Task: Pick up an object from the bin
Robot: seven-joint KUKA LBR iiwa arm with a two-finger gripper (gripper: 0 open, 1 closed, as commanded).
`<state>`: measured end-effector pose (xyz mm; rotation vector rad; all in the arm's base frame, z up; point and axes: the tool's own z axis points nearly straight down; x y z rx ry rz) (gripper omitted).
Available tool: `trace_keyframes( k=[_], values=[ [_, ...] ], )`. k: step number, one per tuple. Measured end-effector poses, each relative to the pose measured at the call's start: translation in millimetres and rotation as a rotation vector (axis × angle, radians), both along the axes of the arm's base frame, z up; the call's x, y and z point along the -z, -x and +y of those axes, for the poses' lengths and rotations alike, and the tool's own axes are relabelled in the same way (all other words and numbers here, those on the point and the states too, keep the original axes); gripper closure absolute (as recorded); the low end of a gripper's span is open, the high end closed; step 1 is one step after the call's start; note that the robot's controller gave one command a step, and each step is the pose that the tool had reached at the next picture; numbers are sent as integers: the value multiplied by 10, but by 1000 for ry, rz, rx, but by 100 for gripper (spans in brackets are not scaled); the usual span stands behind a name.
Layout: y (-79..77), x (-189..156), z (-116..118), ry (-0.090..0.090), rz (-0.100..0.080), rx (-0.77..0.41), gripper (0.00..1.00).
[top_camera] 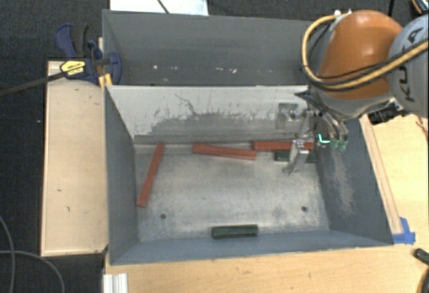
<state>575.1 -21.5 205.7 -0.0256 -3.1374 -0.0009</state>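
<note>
My gripper [299, 152] is low in the bin's back right part, under the orange wrist cover. It sits right at the right end of a red stick [273, 145] that lies along the foot of the back wall. A second red stick [224, 151] lies just left of that one, end to end with it and slightly tilted.
A third red stick [150, 175] lies slanted near the left wall. A dark oblong block [234, 232] rests against the front wall. The bin's sloped walls close in on all sides, and the arm hangs over the back right corner.
</note>
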Motion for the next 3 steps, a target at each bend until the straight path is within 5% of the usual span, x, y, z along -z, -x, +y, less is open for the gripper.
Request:
trace_keyframes(
  k=[1, 2, 3],
  values=[
    [-104, 1398, 400, -1, 1, 117, 0],
    [-125, 1348, 384, 0, -7, 117, 100],
    [-96, -232, 152, 1, -14, -258, 100]
  ],
)
